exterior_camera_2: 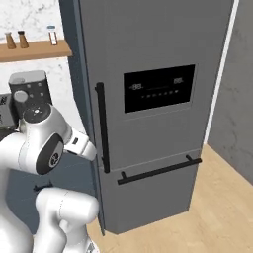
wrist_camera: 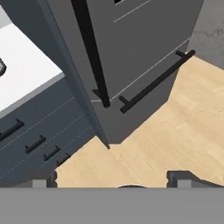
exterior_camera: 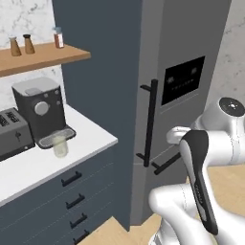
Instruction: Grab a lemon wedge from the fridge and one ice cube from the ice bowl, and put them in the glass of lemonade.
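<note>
1. While the fridge (exterior_camera_2: 158,123) stands closed, we see its tall grey door with a long black upright handle (exterior_camera_2: 101,126) and a black display panel (exterior_camera_2: 158,88).
2. We see a second black bar handle (exterior_camera_2: 159,170) running across the drawer front below the door.
3. We see the gripper (wrist_camera: 113,180) in the hand view, its two dark fingertips (wrist_camera: 178,178) set far apart at the bottom edge, jaws spread wide and holding nothing.
4. We look along the hand at the fridge's lower corner and the pale wooden floor (wrist_camera: 175,135), well apart from either handle.
5. We find the glass (exterior_camera: 60,145) of pale liquid on the white counter (exterior_camera: 91,139), left of the fridge, standing at the front of the coffee machine (exterior_camera: 40,111).
6. We see a toaster (exterior_camera: 12,131) just beside the machine, on its left.
7. We see a wooden shelf (exterior_camera: 43,55) above the counter carrying three small jars (exterior_camera: 58,37).
8. We see dark drawers (exterior_camera: 72,196) with black pulls under the counter.
</note>
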Robot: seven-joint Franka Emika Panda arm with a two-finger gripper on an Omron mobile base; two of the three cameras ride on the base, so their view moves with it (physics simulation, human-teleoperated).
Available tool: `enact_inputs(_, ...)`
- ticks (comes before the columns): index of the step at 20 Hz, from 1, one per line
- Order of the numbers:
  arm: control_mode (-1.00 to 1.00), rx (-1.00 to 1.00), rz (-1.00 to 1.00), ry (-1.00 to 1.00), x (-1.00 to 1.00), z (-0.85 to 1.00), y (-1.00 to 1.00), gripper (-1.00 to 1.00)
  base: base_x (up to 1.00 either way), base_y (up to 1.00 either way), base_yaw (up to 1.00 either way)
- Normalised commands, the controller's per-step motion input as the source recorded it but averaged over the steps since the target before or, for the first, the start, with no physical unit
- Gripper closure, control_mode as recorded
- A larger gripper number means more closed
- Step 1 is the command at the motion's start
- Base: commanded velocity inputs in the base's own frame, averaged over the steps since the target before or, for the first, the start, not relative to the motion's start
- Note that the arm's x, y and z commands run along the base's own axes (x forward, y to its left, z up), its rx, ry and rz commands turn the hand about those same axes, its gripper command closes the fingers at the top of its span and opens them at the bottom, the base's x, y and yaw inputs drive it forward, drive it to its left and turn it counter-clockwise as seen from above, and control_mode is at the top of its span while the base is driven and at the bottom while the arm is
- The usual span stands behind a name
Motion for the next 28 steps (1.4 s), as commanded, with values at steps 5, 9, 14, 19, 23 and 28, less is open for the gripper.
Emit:
enact_inputs(5, 1.00, 0.00, 0.00, 0.00, 0.00, 0.00, 0.00, -1.00, 0.20, 0.59, -0.27)
enact_inputs(9, 1.00, 0.00, 0.00, 0.00, 0.00, 0.00, 0.00, -1.00, 0.35, 0.00, -0.03)
enact_inputs(14, 1.00, 0.00, 0.00, 0.00, 0.00, 0.00, 0.00, -1.00, 0.38, -0.01, -0.06)
enact_inputs(19, 1.00, 0.00, 0.00, 0.00, 0.00, 0.00, 0.00, -1.00, 0.30, 0.03, -0.17)
enact_inputs(23, 1.00, 0.00, 0.00, 0.00, 0.00, 0.00, 0.00, -1.00, 0.09, 0.00, -0.23)
enact_inputs(28, 1.00, 0.00, 0.00, 0.00, 0.00, 0.00, 0.00, -1.00, 0.26, 0.01, -0.23)
